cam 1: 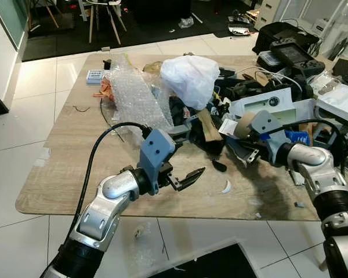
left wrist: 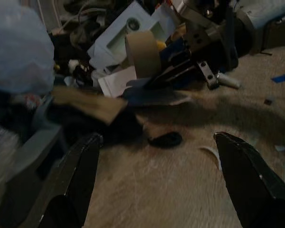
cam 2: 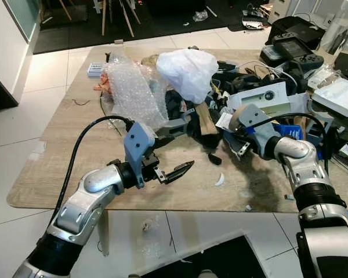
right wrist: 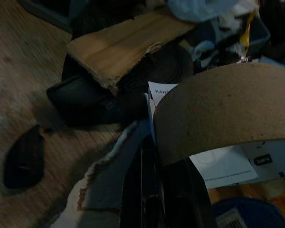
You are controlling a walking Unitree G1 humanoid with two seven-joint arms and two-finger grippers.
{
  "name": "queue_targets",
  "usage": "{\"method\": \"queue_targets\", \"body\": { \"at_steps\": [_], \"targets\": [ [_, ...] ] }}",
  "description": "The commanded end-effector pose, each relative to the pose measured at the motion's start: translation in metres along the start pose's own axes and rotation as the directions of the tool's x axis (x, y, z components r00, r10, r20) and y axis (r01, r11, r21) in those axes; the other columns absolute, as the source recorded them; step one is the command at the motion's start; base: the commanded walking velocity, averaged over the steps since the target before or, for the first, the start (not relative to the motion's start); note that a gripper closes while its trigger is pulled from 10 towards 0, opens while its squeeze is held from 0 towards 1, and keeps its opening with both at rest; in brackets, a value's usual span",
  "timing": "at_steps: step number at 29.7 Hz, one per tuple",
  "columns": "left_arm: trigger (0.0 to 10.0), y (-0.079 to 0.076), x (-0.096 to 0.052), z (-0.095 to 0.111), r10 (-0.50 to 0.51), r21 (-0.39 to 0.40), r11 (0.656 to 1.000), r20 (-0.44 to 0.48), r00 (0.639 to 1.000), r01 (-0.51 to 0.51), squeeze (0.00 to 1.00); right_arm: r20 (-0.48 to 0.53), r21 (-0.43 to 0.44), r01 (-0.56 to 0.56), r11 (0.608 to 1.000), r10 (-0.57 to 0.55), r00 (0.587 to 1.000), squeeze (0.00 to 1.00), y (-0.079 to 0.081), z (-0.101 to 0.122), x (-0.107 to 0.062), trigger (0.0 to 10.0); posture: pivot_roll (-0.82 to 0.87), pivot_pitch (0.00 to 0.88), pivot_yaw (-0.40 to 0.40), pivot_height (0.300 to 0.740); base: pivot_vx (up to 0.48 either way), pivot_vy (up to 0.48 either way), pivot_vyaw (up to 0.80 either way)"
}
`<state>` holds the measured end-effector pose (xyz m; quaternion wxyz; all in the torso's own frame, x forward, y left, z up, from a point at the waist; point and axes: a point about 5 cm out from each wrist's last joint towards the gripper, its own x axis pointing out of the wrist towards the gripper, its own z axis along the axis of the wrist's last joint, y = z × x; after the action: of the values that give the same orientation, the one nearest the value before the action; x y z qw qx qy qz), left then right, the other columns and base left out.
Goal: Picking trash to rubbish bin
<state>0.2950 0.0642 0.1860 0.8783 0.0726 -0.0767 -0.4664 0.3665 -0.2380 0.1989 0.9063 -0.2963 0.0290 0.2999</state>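
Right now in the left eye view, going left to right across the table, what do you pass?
Small white box → bubble wrap → white plastic bag → roll of brown tape → blue box → white tray.

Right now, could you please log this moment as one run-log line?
left gripper: open, above table | right gripper: shut on grey scrap, under tape roll | bin: unseen
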Motion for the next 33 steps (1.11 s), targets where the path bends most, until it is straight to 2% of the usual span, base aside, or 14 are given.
{"method": "queue_targets", "body": {
  "at_steps": [1, 2, 4, 5, 8, 11, 13, 19, 23, 28, 30, 31, 32, 33],
  "targets": [
    [10.0, -0.001, 0.002, -0.002, -0.002, -0.008, 1.000, 0.004, 1.000, 0.002, 0.00, 0.056, 0.008, 0.012, 1.000, -0.012, 0.998, 0.00, 0.001, 0.007, 0.000, 0.0, -0.10, 0.115, 0.013, 0.740, 0.000, 0.000, 0.00],
    [10.0, -0.001, 0.002, -0.002, -0.002, -0.008, 1.000, 0.004, 1.000, 0.002, 0.00, 0.056, 0.008, 0.012, 1.000, -0.012, 0.998, 0.00, 0.001, 0.007, 0.000, 0.0, -0.10, 0.115, 0.013, 0.740, 0.000, 0.000, 0.00],
    [10.0, 0.001, 0.002, -0.002, 0.019, -0.011, 1.000, 0.016, 1.000, -0.019, 0.00, 0.189, 0.032, 0.083, 0.996, -0.087, 0.978, 0.00, -0.006, 0.030, 0.000, 0.0, -0.11, 0.099, 0.006, 0.740, 0.000, 0.000, 0.00],
    [10.0, 0.001, 0.002, -0.002, 0.019, -0.011, 1.000, 0.016, 1.000, -0.019, 0.00, 0.189, 0.032, 0.083, 0.996, -0.087, 0.978, 0.00, -0.006, 0.030, 0.000, 0.0, -0.11, 0.099, 0.006, 0.740, 0.000, 0.000, 0.00],
    [10.0, 0.003, 0.001, -0.001, 0.038, -0.009, 0.999, 0.022, 0.999, -0.038, 0.00, 0.283, 0.067, 0.138, 0.988, -0.151, 0.947, 0.00, -0.011, 0.046, -0.001, 0.0, -0.11, 0.095, 0.003, 0.740, 0.000, 0.000, 0.00],
    [10.0, 0.010, 0.000, -0.002, 0.104, 0.006, 0.995, 0.026, 0.994, -0.104, 0.00, 0.414, 0.166, 0.224, 0.960, -0.274, 0.868, 0.00, -0.011, 0.067, -0.004, 0.0, -0.10, 0.089, -0.004, 0.740, 0.000, 0.000, 0.00],
    [10.0, 0.014, -0.002, -0.003, 0.145, 0.011, 0.989, 0.023, 0.989, -0.146, 0.00, 0.452, 0.230, 0.235, 0.945, -0.317, 0.834, 0.00, 0.000, 0.072, -0.002, 0.0, -0.10, 0.088, -0.006, 0.740, 0.000, 0.000, 0.00],
    [10.0, 0.014, -0.005, -0.002, 0.162, -0.012, 0.987, 0.034, 0.986, -0.162, 0.00, 0.438, 0.318, 0.239, 0.918, -0.366, 0.821, 0.00, 0.022, 0.066, 0.003, 0.0, -0.09, 0.090, -0.007, 0.740, 0.000, 0.000, 0.00],
    [10.0, 0.014, -0.006, 0.000, 0.186, -0.053, 0.982, 0.069, 0.980, -0.183, 0.00, 0.410, 0.465, 0.297, 0.834, -0.500, 0.763, 0.00, 0.030, 0.067, 0.001, 0.0, -0.10, 0.089, -0.008, 0.740, 0.000, 0.000, 0.00],
    [10.0, 0.013, -0.005, -0.001, 0.195, -0.045, 0.980, 0.068, 0.978, -0.192, 0.00, 0.381, 0.432, 0.353, 0.830, -0.523, 0.762, 0.00, 0.035, 0.064, -0.003, 0.0, -0.11, 0.088, -0.006, 0.740, 0.000, 0.000, 0.00],
    [10.0, 0.013, -0.004, -0.004, 0.225, -0.042, 0.974, 0.062, 0.972, -0.223, 0.00, 0.347, 0.453, 0.417, 0.788, -0.587, 0.731, 0.00, 0.039, 0.058, -0.009, 0.0, -0.11, 0.087, -0.003, 0.740, 0.000, 0.000, 0.00],
    [10.0, 0.013, -0.004, -0.004, 0.225, -0.042, 0.974, 0.062, 0.972, -0.223, 0.00, 0.347, 0.453, 0.417, 0.788, -0.587, 0.731, 0.00, 0.039, 0.058, -0.009, 0.0, -0.11, 0.087, -0.003, 0.740, 0.000, 0.000, 0.00],
    [10.0, 0.014, -0.004, -0.005, 0.242, -0.042, 0.970, 0.059, 0.969, -0.239, 0.00, 0.330, 0.460, 0.440, 0.771, -0.609, 0.722, 0.00, 0.043, 0.055, -0.010, 3.6, -0.12, 0.086, -0.003, 0.740, 0.000, 0.000, 0.00],
    [10.0, 0.014, -0.004, -0.005, 0.242, -0.042, 0.970, 0.059, 0.969, -0.239, 0.00, 0.330, 0.460, 0.440, 0.771, -0.609, 0.722, 0.00, 0.043, 0.055, -0.010, 3.6, -0.12, 0.086, -0.003, 0.740, 0.000, 0.000, 0.00]
  ]
}}
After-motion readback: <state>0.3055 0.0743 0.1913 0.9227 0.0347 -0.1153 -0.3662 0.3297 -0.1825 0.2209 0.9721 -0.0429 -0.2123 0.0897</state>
